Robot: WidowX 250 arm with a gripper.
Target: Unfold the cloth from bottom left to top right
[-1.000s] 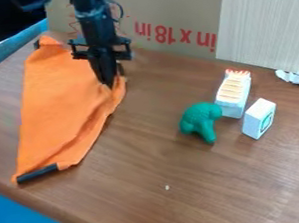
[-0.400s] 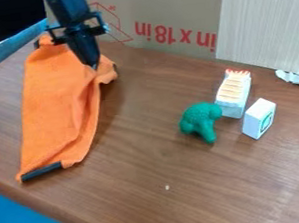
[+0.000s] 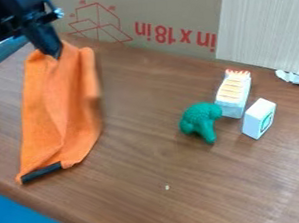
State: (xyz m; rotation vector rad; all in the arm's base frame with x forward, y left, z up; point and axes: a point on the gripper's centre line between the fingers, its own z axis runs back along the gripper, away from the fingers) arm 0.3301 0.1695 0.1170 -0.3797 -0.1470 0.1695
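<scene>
- Camera view: one orange cloth [image 3: 57, 110] is seen on the left of one brown table [image 3: 207, 188], with one dark strip [image 3: 42, 172] shown at its near end.
- One black gripper [image 3: 58, 56] is seen at the upper left, its fingers narrowed; the cloth's far end is held between them.
- By the fingers the cloth is raised into folds at the top, and most of it is spread below them, toward the table's near edge.
- One green toy [image 3: 199, 121] is placed well apart from the cloth, to its right.
- Two white blocks are counted beside the toy: one marked with orange stripes [image 3: 233, 92], one marked in green [image 3: 258, 118].
- Behind the table, one cardboard sheet [image 3: 161, 6] printed in red is partly covered by one pale panel [image 3: 263, 16].
</scene>
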